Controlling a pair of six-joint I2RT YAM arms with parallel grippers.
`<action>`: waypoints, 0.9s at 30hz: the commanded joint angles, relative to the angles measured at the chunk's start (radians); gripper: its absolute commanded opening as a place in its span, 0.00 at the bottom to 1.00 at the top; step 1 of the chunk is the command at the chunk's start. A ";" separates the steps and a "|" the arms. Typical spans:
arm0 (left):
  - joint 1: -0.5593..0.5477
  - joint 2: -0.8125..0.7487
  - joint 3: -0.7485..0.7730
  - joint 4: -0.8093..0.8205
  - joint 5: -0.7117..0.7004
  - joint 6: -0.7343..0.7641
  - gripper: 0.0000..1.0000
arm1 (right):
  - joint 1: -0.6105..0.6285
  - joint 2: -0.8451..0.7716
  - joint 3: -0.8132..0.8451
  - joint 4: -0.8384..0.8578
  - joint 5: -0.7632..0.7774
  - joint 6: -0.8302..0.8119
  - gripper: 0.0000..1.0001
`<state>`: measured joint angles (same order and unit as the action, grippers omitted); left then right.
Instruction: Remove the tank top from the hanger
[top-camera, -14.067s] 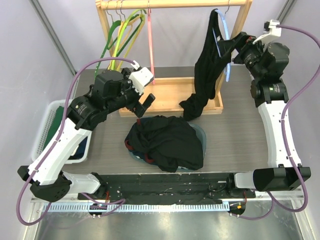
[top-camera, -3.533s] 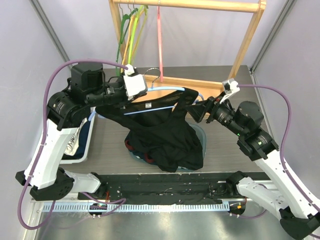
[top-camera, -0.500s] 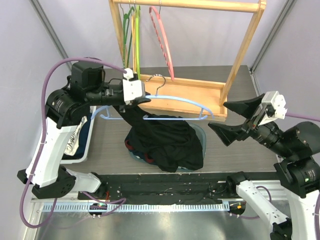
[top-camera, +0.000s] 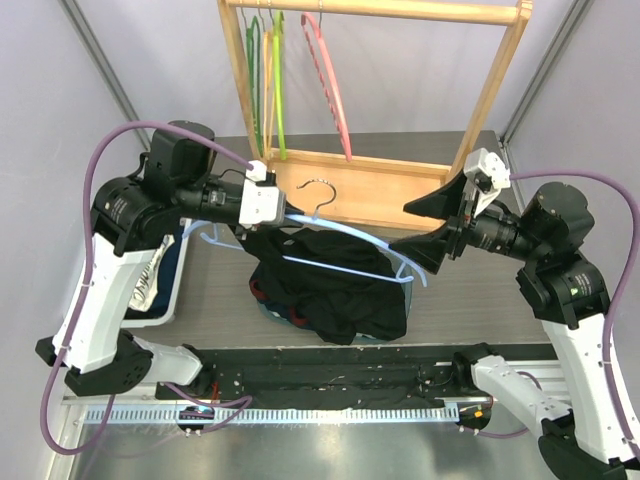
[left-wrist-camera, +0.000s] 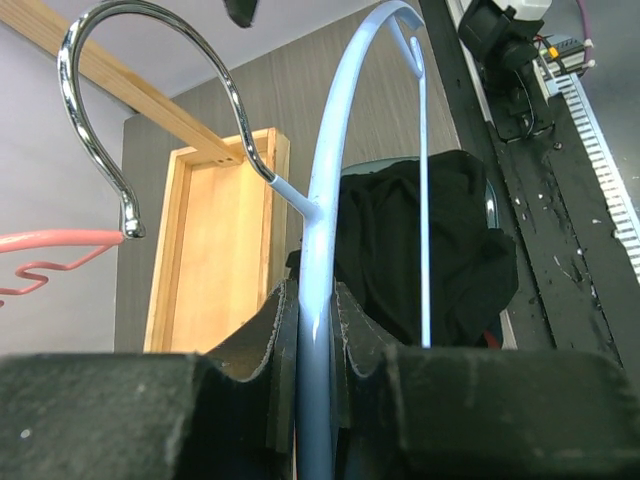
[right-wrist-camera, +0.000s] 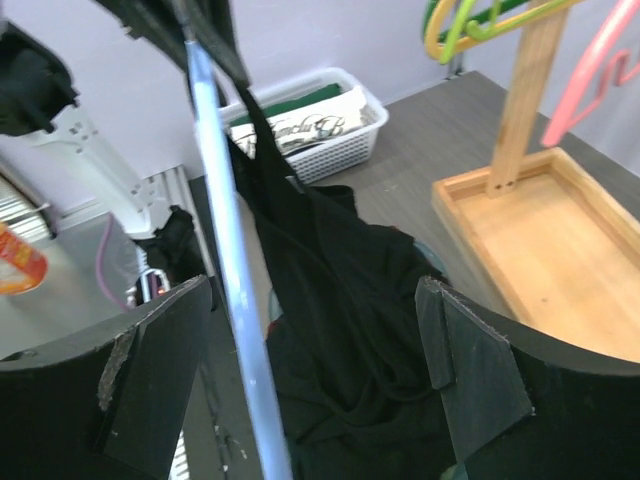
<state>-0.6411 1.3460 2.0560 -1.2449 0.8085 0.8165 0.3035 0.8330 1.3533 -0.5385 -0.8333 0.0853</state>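
Under hanger, soft, light top — pinch where bunched beside left gripper, clamped on hanger; right gripper wide open, empty.

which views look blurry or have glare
Left wrist: the left gripper is a soft blur close to the lens, and the metal hook shows bright glare. Right wrist: the blue hanger looks slightly soft. Top external: evenly lit and sharp.

basket mostly hidden, hanger end cropped
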 joint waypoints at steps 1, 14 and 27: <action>0.003 0.024 0.055 0.064 0.032 -0.022 0.00 | -0.001 -0.034 -0.017 0.069 -0.122 0.037 0.90; 0.003 0.074 0.125 0.113 0.060 -0.091 0.00 | 0.003 -0.023 -0.089 0.129 -0.142 0.082 0.62; 0.003 0.061 0.093 0.223 0.031 -0.248 0.02 | 0.005 -0.032 -0.114 0.184 -0.127 0.117 0.01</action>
<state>-0.6380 1.4319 2.1395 -1.1873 0.8482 0.6914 0.3050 0.8246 1.2560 -0.4198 -0.9737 0.1730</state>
